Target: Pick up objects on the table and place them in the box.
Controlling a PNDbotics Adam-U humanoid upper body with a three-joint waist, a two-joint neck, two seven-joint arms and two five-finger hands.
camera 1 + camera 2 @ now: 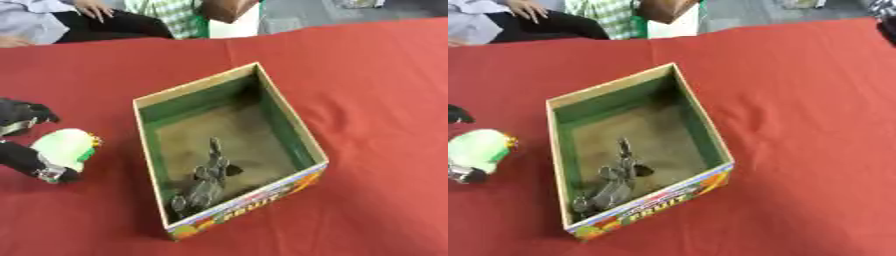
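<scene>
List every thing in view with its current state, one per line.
Box: open, upright on the red tablecloth.
Grey toy: lying inside the box.
Pale green toy: between the left hand's open fingers, outside the box.
Left hand: open around the pale green toy.

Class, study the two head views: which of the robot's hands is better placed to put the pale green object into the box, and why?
Left. The left hand is open around the pale green object, just left of the box. The right hand shows in neither view.
</scene>
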